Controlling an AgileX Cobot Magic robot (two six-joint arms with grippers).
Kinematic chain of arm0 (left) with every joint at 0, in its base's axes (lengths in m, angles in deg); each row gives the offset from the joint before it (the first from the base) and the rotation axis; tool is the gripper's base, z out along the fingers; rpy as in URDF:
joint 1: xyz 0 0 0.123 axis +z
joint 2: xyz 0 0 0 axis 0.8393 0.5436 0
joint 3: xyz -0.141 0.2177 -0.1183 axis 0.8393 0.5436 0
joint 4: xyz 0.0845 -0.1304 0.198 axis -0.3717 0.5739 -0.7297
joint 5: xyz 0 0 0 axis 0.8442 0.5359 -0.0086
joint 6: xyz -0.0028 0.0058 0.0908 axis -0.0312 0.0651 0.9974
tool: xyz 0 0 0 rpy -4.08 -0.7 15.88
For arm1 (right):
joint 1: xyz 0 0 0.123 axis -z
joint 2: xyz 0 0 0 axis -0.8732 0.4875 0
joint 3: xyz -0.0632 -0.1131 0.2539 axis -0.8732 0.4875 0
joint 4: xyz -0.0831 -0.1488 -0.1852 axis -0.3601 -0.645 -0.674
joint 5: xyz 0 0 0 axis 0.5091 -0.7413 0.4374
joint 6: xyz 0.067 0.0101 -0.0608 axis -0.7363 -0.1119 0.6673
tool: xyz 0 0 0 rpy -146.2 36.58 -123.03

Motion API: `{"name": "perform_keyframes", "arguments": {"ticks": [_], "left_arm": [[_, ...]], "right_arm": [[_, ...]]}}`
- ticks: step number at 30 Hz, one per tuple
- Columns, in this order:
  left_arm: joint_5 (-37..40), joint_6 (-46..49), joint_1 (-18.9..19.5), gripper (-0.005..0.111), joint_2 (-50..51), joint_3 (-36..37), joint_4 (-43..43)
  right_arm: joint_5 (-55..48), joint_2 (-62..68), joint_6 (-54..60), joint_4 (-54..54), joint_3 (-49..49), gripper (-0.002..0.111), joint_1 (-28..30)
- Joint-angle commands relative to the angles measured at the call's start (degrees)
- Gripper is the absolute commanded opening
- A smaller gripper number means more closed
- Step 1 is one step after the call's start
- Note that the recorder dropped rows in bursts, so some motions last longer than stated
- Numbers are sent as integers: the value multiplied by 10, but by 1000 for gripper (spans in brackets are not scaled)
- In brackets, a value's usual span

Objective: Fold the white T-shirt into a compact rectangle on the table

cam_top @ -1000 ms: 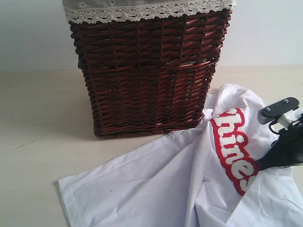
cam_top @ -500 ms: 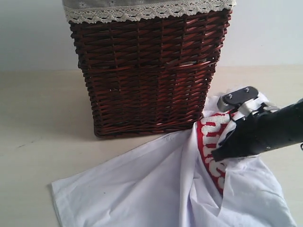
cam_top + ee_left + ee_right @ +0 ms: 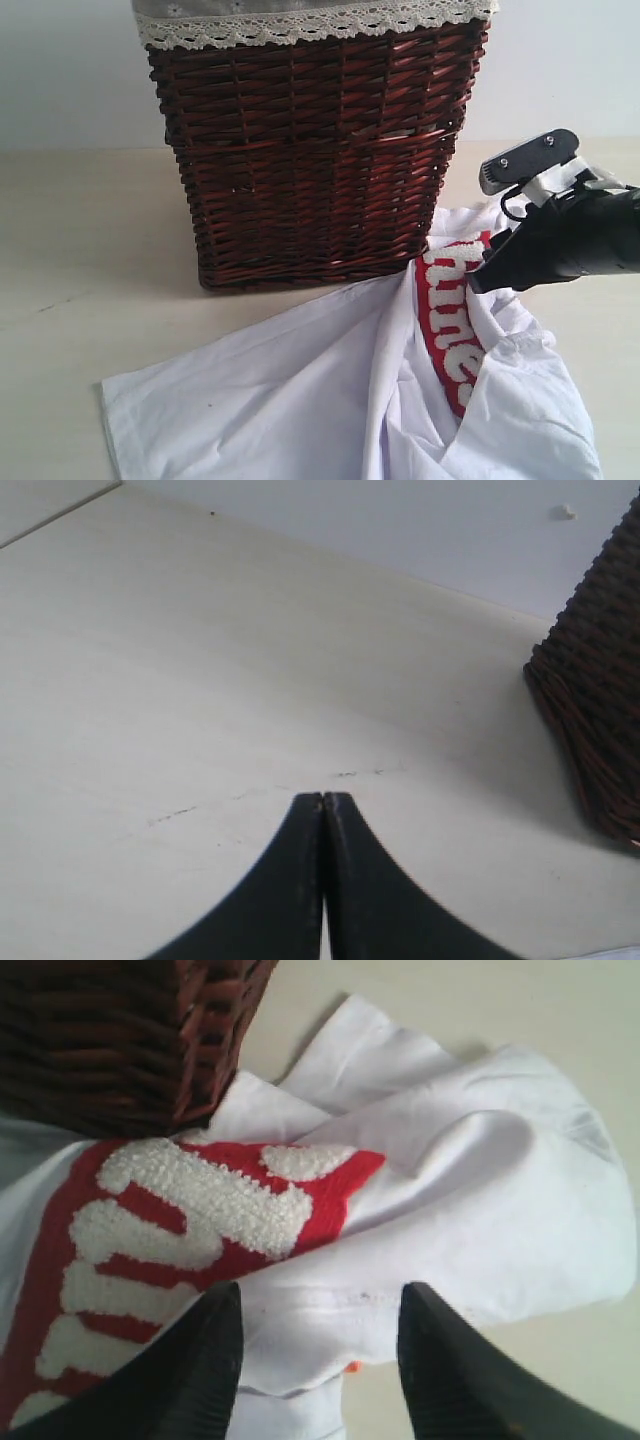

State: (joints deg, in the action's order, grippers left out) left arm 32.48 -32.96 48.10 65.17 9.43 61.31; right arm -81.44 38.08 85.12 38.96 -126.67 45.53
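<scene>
On the left gripper [image 3: 323, 800], the two black fingers are pressed together. On the right gripper [image 3: 320, 1300], the fingers are spread apart. The right arm [image 3: 570, 245] is stretched in from the right and tipped downward.

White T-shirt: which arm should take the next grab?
Probably right. The right claw is open directly over the white T-shirt; the left claw is shut over bare table, away from the cloth.

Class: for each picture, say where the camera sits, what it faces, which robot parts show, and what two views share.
Exterior view: off the arms, facing the basket and T-shirt on the table; right gripper shows.
Left wrist view: on the left arm, facing table and basket edge; shut left gripper shows.
Right wrist view: on the right arm, facing the T-shirt's red band; open fingers show.
Shared: basket in all three.
</scene>
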Motion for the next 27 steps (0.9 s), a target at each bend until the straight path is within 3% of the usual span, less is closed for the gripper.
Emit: {"name": "perform_keyframes", "arguments": {"ticks": [1, 6, 14, 19, 27], "left_arm": [[-2, -2, -3, 0, 2, 1, 1], [-2, -2, -3, 0, 2, 1, 1], [-2, -2, -3, 0, 2, 1, 1], [-2, -2, -3, 0, 2, 1, 1], [-2, -2, -3, 0, 2, 1, 1]], "right_arm": [[8, 12, -6, 82, -1, 48, 1], [31, -23, 24, 88, 18, 48, 16], [-108, -43, 28, 36, 96, 32, 140], [-210, -5, 23, 24, 84, 30, 169], [-198, 49, 23, 23, 40, 58, 169]]}}
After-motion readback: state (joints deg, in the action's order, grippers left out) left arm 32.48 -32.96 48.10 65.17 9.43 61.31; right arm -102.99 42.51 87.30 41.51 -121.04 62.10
